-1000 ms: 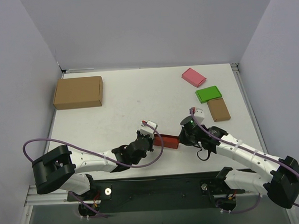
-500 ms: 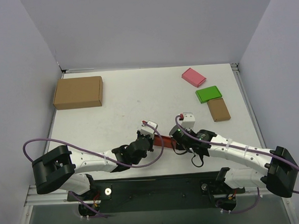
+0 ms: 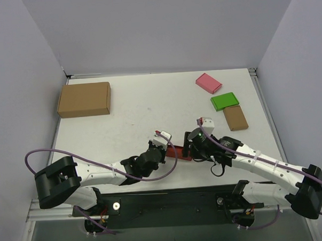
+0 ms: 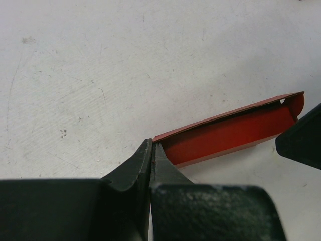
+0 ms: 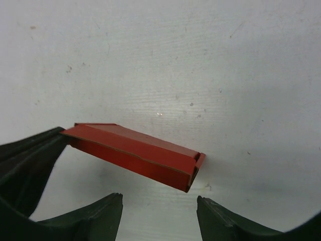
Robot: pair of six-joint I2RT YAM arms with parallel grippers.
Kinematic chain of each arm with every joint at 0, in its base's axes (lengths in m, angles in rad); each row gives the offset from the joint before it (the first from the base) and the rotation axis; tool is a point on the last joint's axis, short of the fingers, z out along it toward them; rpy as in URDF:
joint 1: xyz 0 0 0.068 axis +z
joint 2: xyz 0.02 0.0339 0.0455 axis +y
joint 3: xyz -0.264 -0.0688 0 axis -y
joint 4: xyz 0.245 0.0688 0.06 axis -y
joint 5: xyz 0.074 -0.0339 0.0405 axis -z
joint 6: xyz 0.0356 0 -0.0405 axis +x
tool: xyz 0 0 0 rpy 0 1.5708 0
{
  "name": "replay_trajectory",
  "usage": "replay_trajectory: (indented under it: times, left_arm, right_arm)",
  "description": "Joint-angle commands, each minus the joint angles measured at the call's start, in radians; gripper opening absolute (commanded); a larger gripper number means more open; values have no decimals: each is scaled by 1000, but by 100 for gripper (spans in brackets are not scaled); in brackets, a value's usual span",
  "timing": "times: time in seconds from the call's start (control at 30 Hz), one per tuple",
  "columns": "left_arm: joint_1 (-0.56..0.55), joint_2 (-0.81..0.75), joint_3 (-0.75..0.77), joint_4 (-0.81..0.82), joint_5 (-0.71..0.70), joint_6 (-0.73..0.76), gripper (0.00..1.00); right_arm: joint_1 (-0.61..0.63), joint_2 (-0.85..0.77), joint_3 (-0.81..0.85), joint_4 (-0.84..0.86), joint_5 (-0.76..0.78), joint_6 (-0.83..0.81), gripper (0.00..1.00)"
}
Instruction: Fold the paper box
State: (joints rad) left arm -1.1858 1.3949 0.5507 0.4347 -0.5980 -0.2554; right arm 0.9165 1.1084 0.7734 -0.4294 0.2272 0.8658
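The paper box (image 3: 179,153) is a small bright red carton held up above the table near its front edge, between my two grippers. In the left wrist view its open inside (image 4: 230,134) faces the camera, and my left gripper (image 4: 151,144) is shut on the thin wall at its near end. My right gripper (image 5: 159,200) stands open just short of the box's other end (image 5: 190,168), where a small flap sticks out, and touches nothing. From above, the left gripper (image 3: 163,147) and right gripper (image 3: 190,150) flank the box.
A large brown carton (image 3: 84,99) lies at the back left. A pink flat box (image 3: 208,82), a green flat box (image 3: 225,101) and a small brown box (image 3: 235,118) lie at the back right. Grey walls close in the table's sides and back.
My right gripper has gone from shut to open, after pushing in against the box's right end and easing back a little. The left gripper keeps its pinch and has barely moved.
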Motion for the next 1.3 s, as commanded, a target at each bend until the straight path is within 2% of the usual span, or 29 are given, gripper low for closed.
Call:
replay_trajectory:
  times: [0.0, 0.1, 0.2, 0.47, 0.83, 1.07, 1.27]
  left_arm:
    - [-17, 44, -40, -241, 101, 4, 0]
    - [-17, 47, -37, -241, 104, 2, 0]
    - [-20, 50, -35, -241, 107, 1, 0]
    - [-21, 61, -32, -234, 110, -5, 0]
    - [-26, 67, -29, -232, 109, -8, 0]
    - [-28, 73, -21, -238, 106, -12, 0]
    - [-31, 76, -18, -243, 101, -12, 0]
  right_arm:
    - [-62, -70, -5, 67, -52, 79, 64]
    - [-114, -100, -80, 181, -103, 117, 69]
    - [-123, -134, -129, 234, -71, 179, 72]
    - [-139, -196, -232, 283, -5, 304, 73]
    - [-139, -203, -293, 324, 18, 358, 73]
    - [-139, -216, -333, 325, -8, 389, 67]
    - [-125, -232, -362, 337, 6, 429, 56]
